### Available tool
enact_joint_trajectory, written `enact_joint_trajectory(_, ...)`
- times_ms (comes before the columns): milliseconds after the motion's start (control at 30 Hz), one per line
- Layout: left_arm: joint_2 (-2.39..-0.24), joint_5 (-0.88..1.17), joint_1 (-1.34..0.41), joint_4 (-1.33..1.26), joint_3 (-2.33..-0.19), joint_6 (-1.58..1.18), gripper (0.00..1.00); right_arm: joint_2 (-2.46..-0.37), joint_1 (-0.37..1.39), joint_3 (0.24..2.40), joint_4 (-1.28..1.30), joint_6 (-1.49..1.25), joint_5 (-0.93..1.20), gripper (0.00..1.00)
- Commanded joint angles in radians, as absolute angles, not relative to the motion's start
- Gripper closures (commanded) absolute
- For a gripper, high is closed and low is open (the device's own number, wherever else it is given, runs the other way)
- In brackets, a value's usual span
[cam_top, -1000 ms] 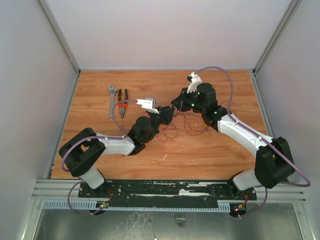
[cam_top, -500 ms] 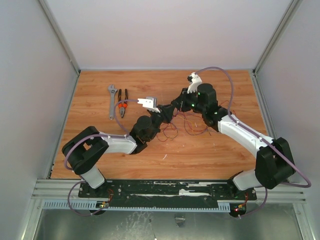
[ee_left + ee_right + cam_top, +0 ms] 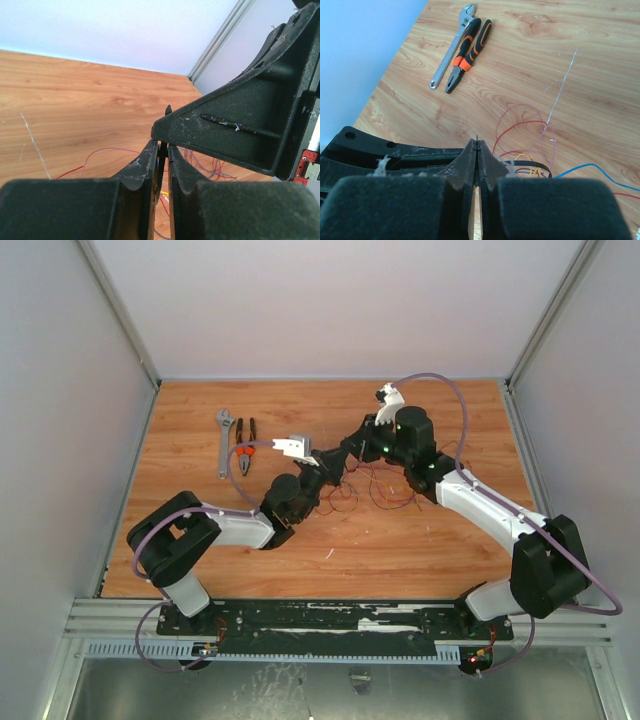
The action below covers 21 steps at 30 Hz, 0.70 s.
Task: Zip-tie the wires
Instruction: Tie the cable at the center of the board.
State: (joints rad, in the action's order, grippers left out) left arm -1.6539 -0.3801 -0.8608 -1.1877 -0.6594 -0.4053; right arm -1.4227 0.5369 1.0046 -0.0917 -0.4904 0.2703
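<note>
Wires (image 3: 385, 492) lie in loose red and dark loops on the desk (image 3: 300, 410), right of centre, under and just beside the spot where both arms meet nose to nose. The left tool (image 3: 161, 150) is closed to a slit, with a thin dark strip pinched in it. The right tool (image 3: 477, 149) is fully closed, and a black sliver pokes up between its tips. Both look to be gripping the zip tie (image 3: 532, 165), whose black band curves across a few strands close under the right tool. I cannot tell whether it goes around the bunch or only lies over it.

My guess is they are feeding the tail into the head. To do that well, one tool should hold the head steady while the other makes small, straight pushes. The loop should stay low so it gathers every strand. Tightening should wait until stray loops are inside.
</note>
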Motion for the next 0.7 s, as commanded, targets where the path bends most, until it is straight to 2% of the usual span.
enact_joint_trajectory(0,-1.648,-0.375,-0.865,-1.264,-0.636,-0.391,0.94,-1.41,0.547,1.01,-0.113,-0.497,0.265,1.0)
enact_joint_trajectory(167,-1.642,-0.38,-0.868,-1.241,-0.611,-0.383,1.0,-1.425,0.545,1.051,-0.107,-0.49,0.259,1.0)
enact_joint_trajectory(667,-1.667,-0.394,-0.87,-1.233,-0.558,-0.381,1.0,-1.445,0.544,1.198,-0.067,-0.458,0.238,1.0)
